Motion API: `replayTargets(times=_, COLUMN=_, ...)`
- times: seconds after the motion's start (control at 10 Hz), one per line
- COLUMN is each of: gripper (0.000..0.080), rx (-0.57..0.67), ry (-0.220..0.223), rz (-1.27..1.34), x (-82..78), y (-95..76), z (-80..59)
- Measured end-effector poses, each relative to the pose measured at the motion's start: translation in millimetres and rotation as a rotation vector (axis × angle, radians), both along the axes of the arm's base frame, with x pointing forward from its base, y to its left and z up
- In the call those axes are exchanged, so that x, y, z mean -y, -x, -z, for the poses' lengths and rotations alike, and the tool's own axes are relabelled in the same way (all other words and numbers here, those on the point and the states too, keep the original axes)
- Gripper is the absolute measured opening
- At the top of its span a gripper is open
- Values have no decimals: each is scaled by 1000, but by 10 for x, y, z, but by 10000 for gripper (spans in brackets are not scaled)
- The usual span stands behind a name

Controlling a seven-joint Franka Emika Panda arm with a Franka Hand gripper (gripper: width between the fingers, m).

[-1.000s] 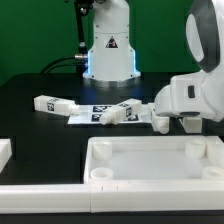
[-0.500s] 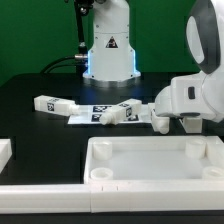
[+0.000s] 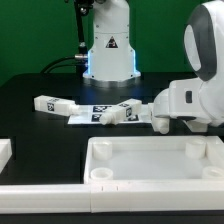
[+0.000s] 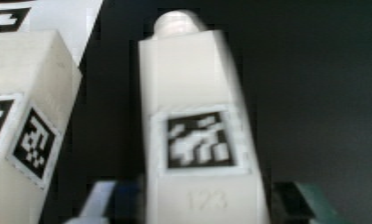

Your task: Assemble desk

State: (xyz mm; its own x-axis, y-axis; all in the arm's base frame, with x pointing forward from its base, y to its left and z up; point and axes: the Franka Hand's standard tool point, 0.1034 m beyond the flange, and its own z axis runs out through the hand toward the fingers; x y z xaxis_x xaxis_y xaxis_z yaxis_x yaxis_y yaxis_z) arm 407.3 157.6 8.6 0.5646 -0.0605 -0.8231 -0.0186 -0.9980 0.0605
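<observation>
The desk tabletop [image 3: 150,165], a white tray with a raised rim and round corner sockets, lies at the front of the table. My gripper [image 3: 160,124] is low behind its far right corner, at the end of a white square-post leg [image 3: 140,112]. In the wrist view that leg [image 4: 197,110], with a tag and a rounded tip, lies between my fingers [image 4: 101,202]. The gripper [image 4: 204,205] is open, with a dark gap on each side of the leg. A second leg [image 4: 26,110] lies right beside it.
Another leg [image 3: 55,103] lies at the exterior view's left. The marker board [image 3: 82,117] lies under the middle legs. The robot base [image 3: 108,55] stands at the back. A white block [image 3: 4,152] and a white front rail [image 3: 40,190] sit at the lower left.
The arm has shifted slightly toward the exterior view's left and the gripper has sunk a little at the leg. The legs and tabletop have not moved.
</observation>
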Motion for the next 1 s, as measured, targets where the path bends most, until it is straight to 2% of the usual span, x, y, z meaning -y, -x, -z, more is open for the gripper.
replayTargets(times=0.1, gripper=284, rx=0, ry=0, rz=0, x=0, y=0, z=0)
replayTargets(times=0.2, gripper=284, rx=0, ry=-3, rz=4, x=-6, y=-34, z=-40)
replayTargets(times=0.3, gripper=284, rx=30, ry=-26, rz=-3, x=9, y=-194, z=-244)
replayTargets(times=0.4, gripper=284, rx=69, ry=-88, rz=-40, x=43, y=-370, z=-527)
replayTargets(times=0.5, gripper=284, rx=114, ry=-120, rz=-46, x=88, y=-505, z=-724)
replayTargets(times=0.6, gripper=284, rx=175, ry=-134, rz=-54, x=134, y=-647, z=-885)
replayTargets(times=0.7, gripper=284, rx=250, ry=-135, rz=-68, x=93, y=-699, z=-948)
replayTargets(times=0.9, gripper=284, rx=382, ry=-137, rz=-61, x=77, y=-740, z=-901)
replayTargets(times=1.0, gripper=285, rx=430, ry=-182, rz=-69, x=90, y=-813, z=-989)
